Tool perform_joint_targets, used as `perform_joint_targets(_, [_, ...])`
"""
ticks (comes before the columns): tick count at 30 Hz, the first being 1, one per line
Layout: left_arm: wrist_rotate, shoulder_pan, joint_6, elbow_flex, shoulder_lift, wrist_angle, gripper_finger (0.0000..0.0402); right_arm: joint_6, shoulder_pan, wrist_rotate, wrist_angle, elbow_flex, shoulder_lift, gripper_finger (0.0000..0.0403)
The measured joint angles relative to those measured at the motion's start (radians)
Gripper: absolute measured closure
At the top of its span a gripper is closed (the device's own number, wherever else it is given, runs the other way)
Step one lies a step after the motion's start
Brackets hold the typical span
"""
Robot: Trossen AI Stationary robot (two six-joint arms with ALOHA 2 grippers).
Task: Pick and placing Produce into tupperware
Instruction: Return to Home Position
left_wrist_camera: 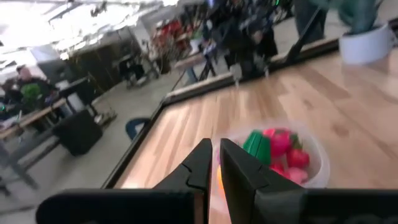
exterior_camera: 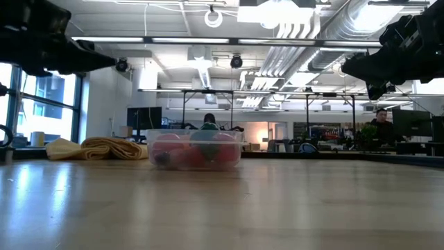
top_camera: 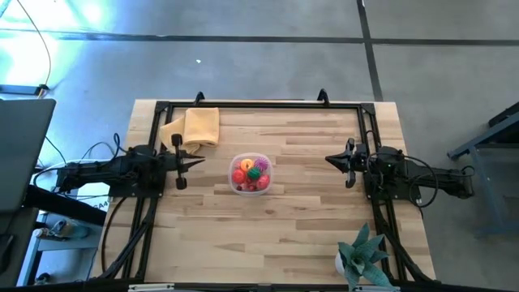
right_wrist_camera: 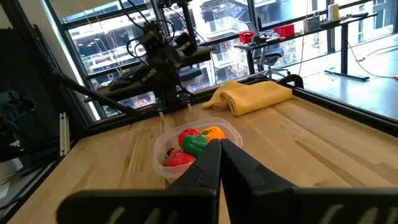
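Note:
The clear tupperware (top_camera: 250,174) stands on the table's middle with the toy produce (top_camera: 250,172) inside: red, pink, orange and green pieces. It also shows in the low view (exterior_camera: 194,149), the left wrist view (left_wrist_camera: 311,165) and the right wrist view (right_wrist_camera: 230,132). My left gripper (top_camera: 199,162) is shut and empty, raised above the table to the tub's left. My right gripper (top_camera: 328,159) is shut and empty, raised to the tub's right.
A folded yellow-orange cloth (top_camera: 195,127) lies at the far left, behind my left gripper. A spiky teal potted plant (top_camera: 361,255) stands at the near right corner. A black frame (top_camera: 259,103) runs along the table's edges. A person sits in the room behind (exterior_camera: 380,118).

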Motion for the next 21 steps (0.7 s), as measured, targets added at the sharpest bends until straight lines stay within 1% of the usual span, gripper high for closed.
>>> perform_joint_targets(4, [-0.014,0.0,0.001,0.0,0.0,-0.049,0.0378,0.0,0.0,0.0,0.0,0.0,0.0,0.0402])
perform_joint_targets(8, [0.005,0.0,0.003,0.0,0.0,-0.049,0.0378,0.0,0.0,0.0,0.0,0.0,0.0,0.0402])
perform_joint_targets(21, [0.008,0.0,0.004,0.0,0.0,-0.049,0.0378,0.0,0.0,0.0,0.0,0.0,0.0,0.0402])
